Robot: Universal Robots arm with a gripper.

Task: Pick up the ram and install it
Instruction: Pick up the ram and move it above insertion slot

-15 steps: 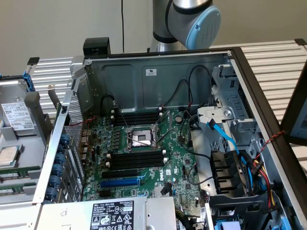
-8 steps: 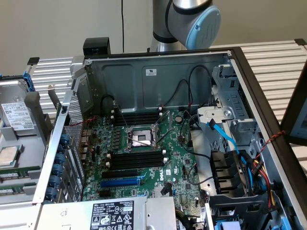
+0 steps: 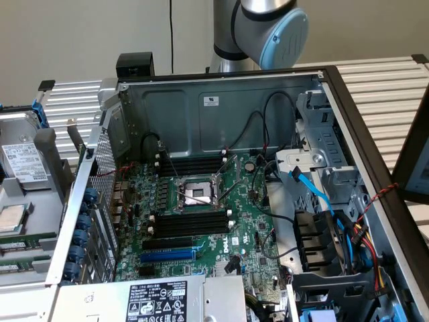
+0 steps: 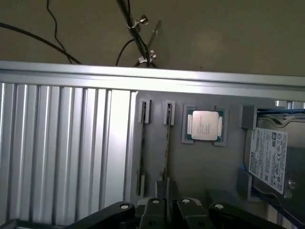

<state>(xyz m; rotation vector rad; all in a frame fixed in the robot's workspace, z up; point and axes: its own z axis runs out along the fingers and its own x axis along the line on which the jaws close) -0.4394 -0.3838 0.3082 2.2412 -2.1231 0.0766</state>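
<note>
Arm [image 3: 268,30] cut off by frame edge, ext. view. Gripper [image 4: 167,191] partly out of frame; covers 1 end of ram [image 4: 166,143]. Drive [image 4: 269,160] at tray [image 4: 200,171] edge cropped, label txt unreadable.

Arm tube: the arm [image 3: 226,30] is a smooth, round column of silver-grey metal in the exterior view.
Joint housing: a bulky, rounded joint [image 3: 258,17] in the same silver-grey metal, with a soft shine.
Joint cap: a round, flat cap [image 3: 287,37] in light blue covers the joint's end.
Gripper: in the wrist view the gripper [image 4: 167,188] is black, built of flat, angular link bars.
Fasteners: four round silver pin heads [image 4: 155,202] stand in a row across those bars.
</note>
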